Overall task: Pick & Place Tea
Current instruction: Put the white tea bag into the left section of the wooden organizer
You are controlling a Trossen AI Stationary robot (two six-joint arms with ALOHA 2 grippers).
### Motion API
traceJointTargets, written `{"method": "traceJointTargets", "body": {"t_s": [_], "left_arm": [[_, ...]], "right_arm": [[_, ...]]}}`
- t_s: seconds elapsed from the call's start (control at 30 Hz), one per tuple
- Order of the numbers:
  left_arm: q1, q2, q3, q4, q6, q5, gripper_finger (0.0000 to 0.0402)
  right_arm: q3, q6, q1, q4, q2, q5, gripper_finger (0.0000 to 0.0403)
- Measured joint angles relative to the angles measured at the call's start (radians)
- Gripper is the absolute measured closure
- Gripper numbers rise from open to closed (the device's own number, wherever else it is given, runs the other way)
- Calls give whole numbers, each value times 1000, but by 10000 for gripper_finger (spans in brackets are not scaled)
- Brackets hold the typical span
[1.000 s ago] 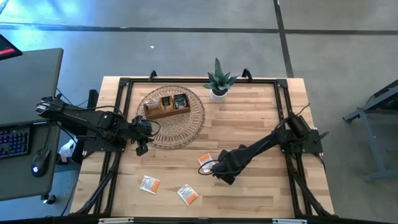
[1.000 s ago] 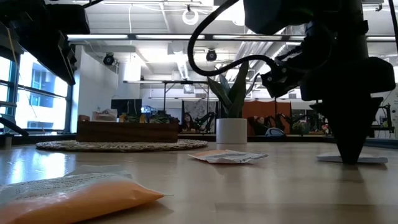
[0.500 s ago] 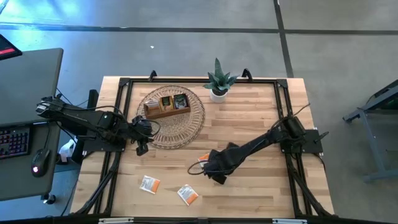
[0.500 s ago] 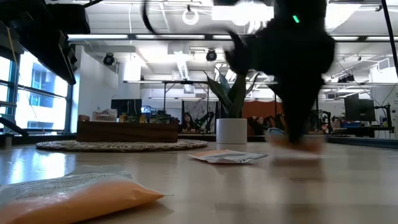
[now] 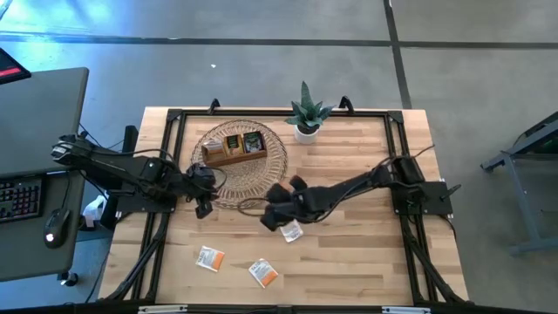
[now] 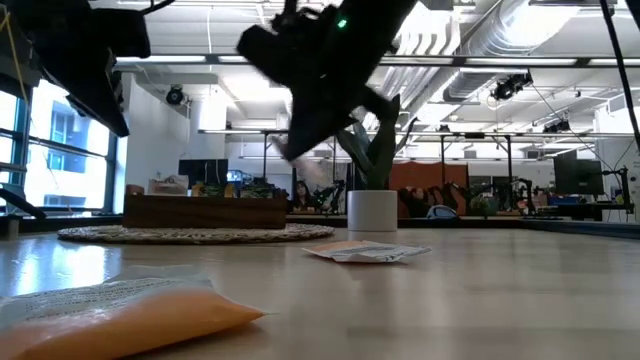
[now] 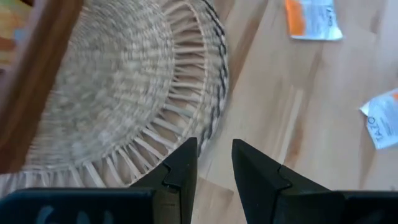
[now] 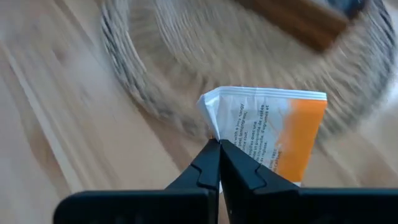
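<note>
Within the last second our right gripper point(image 8: 219, 146) had lifted off the table and swung across toward the mat, its fingers pinching an orange-and-white tea bag point(image 8: 273, 134) by one corner, so the bag hung just past the fingertips. Beyond the bag lay the woven mat point(image 5: 261, 179) and, farther on, the wooden tray point(image 5: 234, 148), so we judged the drop-off was close. Our left gripper point(image 7: 211, 165) waited, slightly spread, at the mat's edge.
</note>
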Motion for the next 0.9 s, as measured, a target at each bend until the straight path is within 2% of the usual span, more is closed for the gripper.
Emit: {"method": "traceJointTargets", "body": {"t_s": [0.13, 0.33, 0.4, 0.5, 0.67, 0.9], "left_arm": [[0, 38, 0, 42, -28, -94, 302], [0, 93, 1, 141, 33, -74, 302], [1, 116, 1, 150, 27, -77, 302], [1, 160, 1, 181, 40, -86, 302], [1, 231, 1, 191, 152, -98, 302], [1, 311, 0, 336, 156, -162, 302]], "right_arm": [[-94, -105, -55, 351, 0, -20, 395], [-216, -189, -127, 697, 0, -150, 400], [-239, -200, -140, 738, -1, -157, 400], [-247, -225, -145, 741, 0, -114, 399], [-244, -262, -146, 798, -1, -52, 400], [-243, -262, -154, 857, -1, -3, 401]]}}
